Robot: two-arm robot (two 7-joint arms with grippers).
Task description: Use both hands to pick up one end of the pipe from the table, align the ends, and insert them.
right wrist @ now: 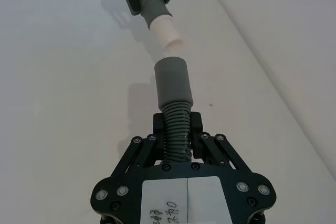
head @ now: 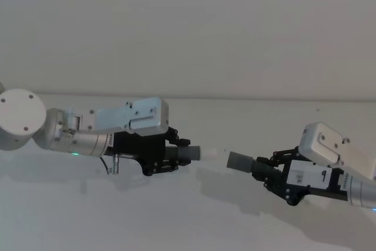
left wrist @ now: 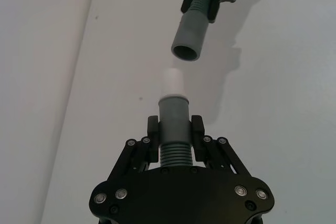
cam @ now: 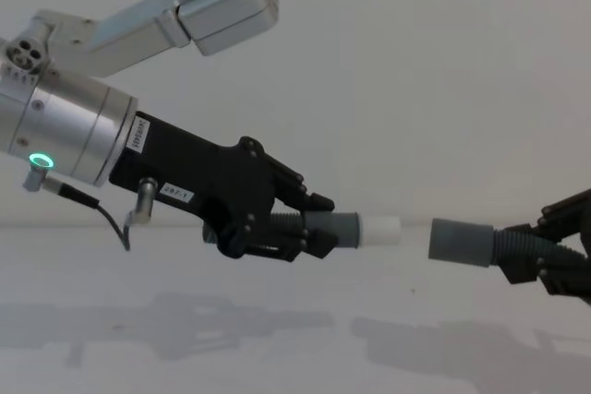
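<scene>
A: What have the fingers (left wrist: pixel 197 129) got?
B: The left gripper (left wrist: pixel 175 132) clamps the smooth grey cuff of one hose piece (left wrist: pixel 174 124); the cuff (cam: pixel 344 227) ends in a white tip (cam: pixel 379 229).
A: And the other?
B: The right gripper (right wrist: pixel 177 129) pinches the second hose piece (right wrist: pixel 176 135); its wider grey cuff (head: pixel 239 161) faces the tip, a small gap between; both held above the white desk (head: pixel 88 216).
</scene>
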